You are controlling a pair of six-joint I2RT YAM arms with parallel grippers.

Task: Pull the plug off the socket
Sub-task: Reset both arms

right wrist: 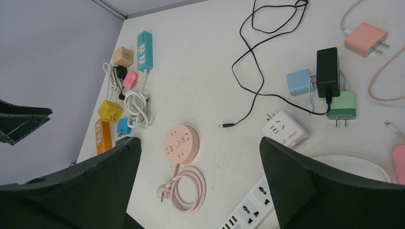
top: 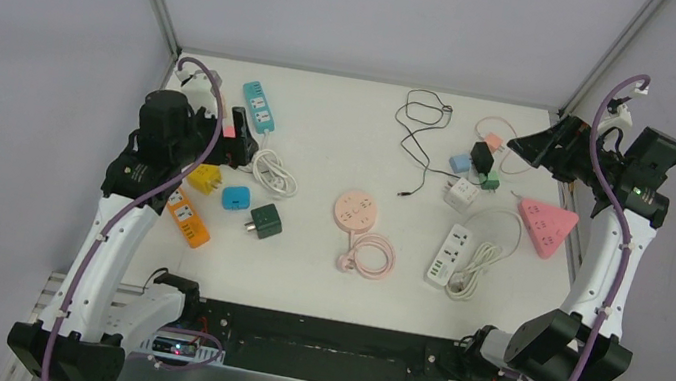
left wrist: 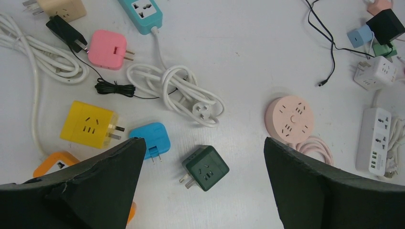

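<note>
There is a white table (top: pixel 321 279) with lots of plugs and sockets lying on it. The black plug (right wrist: pixel 328 67) is at the far right side of the table, and its end is stuck into a small green socket cube (right wrist: pixel 344 106). A light blue cube (right wrist: pixel 299 81) lies right beside the black plug, and a white cube (right wrist: pixel 284 130) lies a bit nearer to the arms. A thin black cord (right wrist: pixel 258 62) makes loops on the table near them. The right gripper (top: pixel 535 144) hangs in the air just beside this little bunch. Its two fingers are spread wide apart and there is nothing between them. The left gripper (top: pixel 239 138) is far away over the left side of the table. Its fingers are spread wide too, and it holds nothing. Under it I can see a yellow cube (left wrist: pixel 88 124), a small blue adapter (left wrist: pixel 152 138) and a dark green cube (left wrist: pixel 206 168). A round pink socket (top: pixel 354 209) with a curled pink cord sits in the middle of the table. A white power strip (top: pixel 447 254) and a pink triangle socket (top: pixel 547 225) lie on the right.
</note>
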